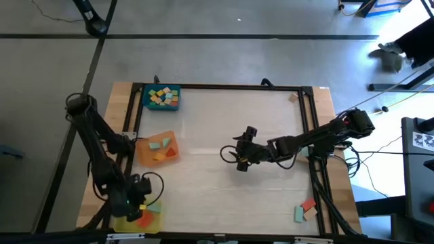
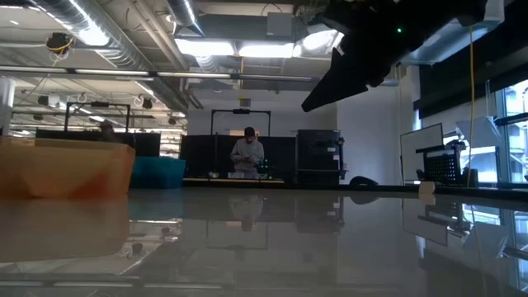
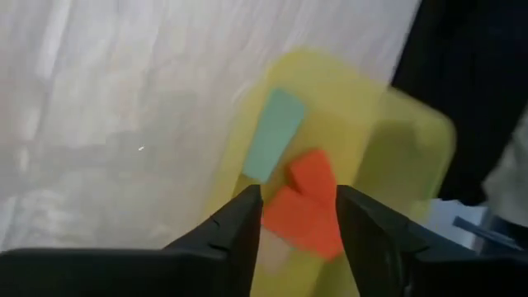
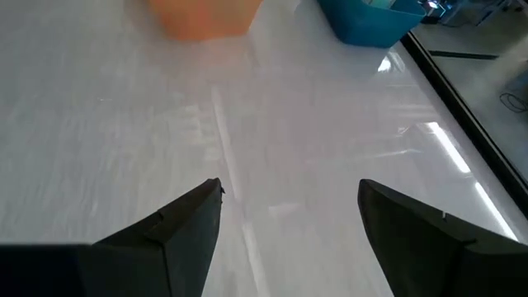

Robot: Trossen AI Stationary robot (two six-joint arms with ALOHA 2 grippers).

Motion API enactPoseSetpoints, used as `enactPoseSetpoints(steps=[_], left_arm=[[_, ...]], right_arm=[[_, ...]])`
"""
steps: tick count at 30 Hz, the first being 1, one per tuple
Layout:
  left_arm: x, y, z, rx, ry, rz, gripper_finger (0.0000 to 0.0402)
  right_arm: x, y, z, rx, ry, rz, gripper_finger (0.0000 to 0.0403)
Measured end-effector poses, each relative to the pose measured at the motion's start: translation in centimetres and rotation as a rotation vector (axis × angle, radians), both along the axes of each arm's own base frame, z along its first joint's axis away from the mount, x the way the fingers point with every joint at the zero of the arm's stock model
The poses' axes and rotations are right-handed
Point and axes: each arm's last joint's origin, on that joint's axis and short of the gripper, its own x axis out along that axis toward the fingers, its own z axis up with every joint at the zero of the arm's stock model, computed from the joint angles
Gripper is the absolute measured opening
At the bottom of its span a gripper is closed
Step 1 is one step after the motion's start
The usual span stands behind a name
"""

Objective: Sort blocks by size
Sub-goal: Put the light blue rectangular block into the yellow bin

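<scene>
Over the yellow tray [image 3: 412, 140] at the desk's front-left corner, left end effector [image 3: 299, 216] hangs parted, grasping nothing; an orange block [image 3: 309, 202] lies below between its fingers beside a teal block [image 3: 274, 134]. Best lift straight up so fingers don't drag either block. Right end effector [image 4: 289, 214] waits released mid-desk. More blocks [image 1: 306, 209] sit front-right. Tray's contents are partly hidden under the arm from above.

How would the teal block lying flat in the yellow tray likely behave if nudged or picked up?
The teal block looks rigid, flat-faced and slab-like, so it should probably slide rather than roll or tip. The yellow tray looks smooth, so it may skid easily. It seems small and likely light, with parallel sides for gripping.
</scene>
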Motion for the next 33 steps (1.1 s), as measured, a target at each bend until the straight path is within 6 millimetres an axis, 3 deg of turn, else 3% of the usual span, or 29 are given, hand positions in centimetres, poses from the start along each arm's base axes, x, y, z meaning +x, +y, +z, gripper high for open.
enactPoseSetpoints(steps=[5,9,13,16,22,27,30,33], left_arm=[[0.8,2.2,2.4,-0.001,-0.156,-0.036,0.0161],[1.6,4.4,4.1,0.126,-0.359,-0.078,0.0162],[2.6,6.4,5.1,0.299,-0.488,-0.119,0.0156],[3.7,7.6,5.5,0.427,-0.539,-0.132,0.0152],[6.1,9.7,5.8,0.636,-0.591,-0.122,0.0145],[8.1,11.3,5.5,0.808,-0.572,-0.060,0.0139],[8.9,11.9,4.9,0.870,-0.525,-0.079,0.0135],[9.4,12.4,3.8,0.900,-0.503,-0.089,0.0133]], right_arm=[[-0.3,0.2,1.4,0.088,0.033,0.037,0.0280],[-1.2,0.0,3.1,0.131,0.129,-0.009,0.0280],[-2.7,-0.8,4.1,0.096,0.228,-0.139,0.0280],[-3.8,-2.4,4.1,0.051,0.288,-0.319,0.0280],[-7.0,-5.9,3.0,0.097,0.502,-0.667,0.0280],[-9.5,-7.4,0.9,0.253,0.721,-0.844,0.0274],[-11.0,-7.7,-0.9,0.371,0.859,-0.903,0.0242],[-12.3,-7.9,-2.3,0.452,0.959,-0.956,0.0179]])
